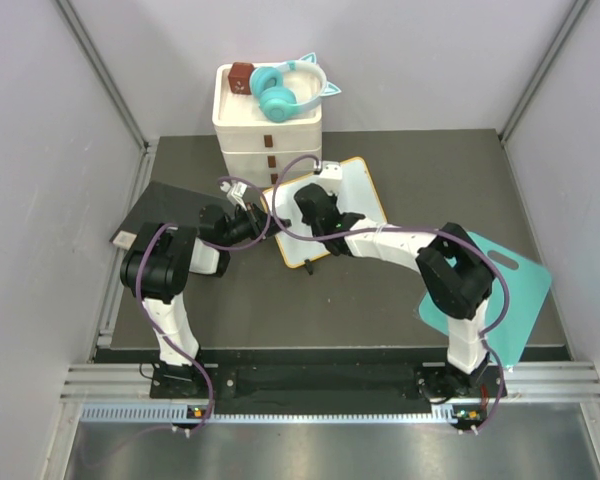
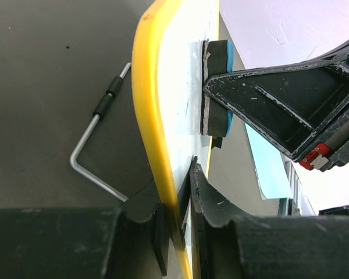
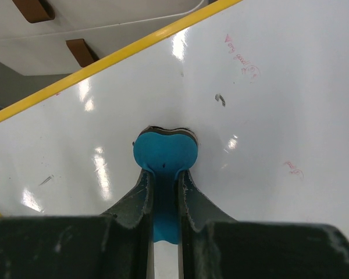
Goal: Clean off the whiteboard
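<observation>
The whiteboard (image 1: 355, 195) with its yellow frame lies tilted on the mat in front of the drawer stack. My left gripper (image 1: 248, 215) is shut on its left edge; the left wrist view shows the yellow frame (image 2: 154, 110) clamped between the jaws. My right gripper (image 1: 318, 212) is shut on a blue eraser (image 3: 164, 154) and presses it flat on the white surface (image 3: 267, 104). The eraser also shows in the left wrist view (image 2: 216, 87). Faint red marks (image 3: 242, 57) and a small dark mark (image 3: 220, 100) remain on the board.
A white drawer stack (image 1: 268, 130) with teal headphones (image 1: 285, 90) and a brown cube (image 1: 241, 77) stands behind the board. A dark grey pad (image 1: 165, 210) lies at left, a teal cutting board (image 1: 515, 290) at right. A bent metal stand (image 2: 96, 136) is under the board.
</observation>
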{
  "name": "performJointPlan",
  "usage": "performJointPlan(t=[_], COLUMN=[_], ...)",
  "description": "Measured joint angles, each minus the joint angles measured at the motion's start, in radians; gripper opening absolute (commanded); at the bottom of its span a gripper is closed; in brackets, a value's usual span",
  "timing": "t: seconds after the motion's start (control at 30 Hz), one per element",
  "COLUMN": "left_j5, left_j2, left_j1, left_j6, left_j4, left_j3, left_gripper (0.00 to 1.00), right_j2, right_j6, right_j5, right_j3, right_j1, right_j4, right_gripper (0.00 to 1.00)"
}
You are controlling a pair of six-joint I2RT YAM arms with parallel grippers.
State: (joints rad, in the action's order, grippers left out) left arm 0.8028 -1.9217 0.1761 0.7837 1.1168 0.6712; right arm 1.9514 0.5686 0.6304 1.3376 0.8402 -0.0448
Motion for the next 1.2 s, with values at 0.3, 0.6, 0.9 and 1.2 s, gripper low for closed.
performJointPlan(t=[0.3, 0.6, 0.9, 1.2], left_j5=[-0.006, -0.006, -0.001, 0.006], left_j2=[0.0, 0.0, 0.007, 0.008], left_j1=[0.0, 0.003, 0.013, 0.014], left_j6=[0.001, -0.002, -0.019, -0.024], left_j4=[-0.003, 0.0, 0.008, 0.006], left_j3=[0.001, 0.005, 0.009, 0.01], left_gripper=[0.0, 0.0, 0.0, 0.0], right_j2=[-0.011, -0.01, -0.005, -0.023], right_j6=[0.0, -0.008, -0.029, -0.128], right_j5=[-0.107, -0.177, -0.175, -0.163], right_j3=[0.048, 0.097, 0.112, 0.04], right_j1=[-0.056, -0.139, -0.248, -0.217], right_j4=[0.091, 0.125, 0.121, 0.001], right_gripper=[0.0, 0.0, 0.0, 0.0])
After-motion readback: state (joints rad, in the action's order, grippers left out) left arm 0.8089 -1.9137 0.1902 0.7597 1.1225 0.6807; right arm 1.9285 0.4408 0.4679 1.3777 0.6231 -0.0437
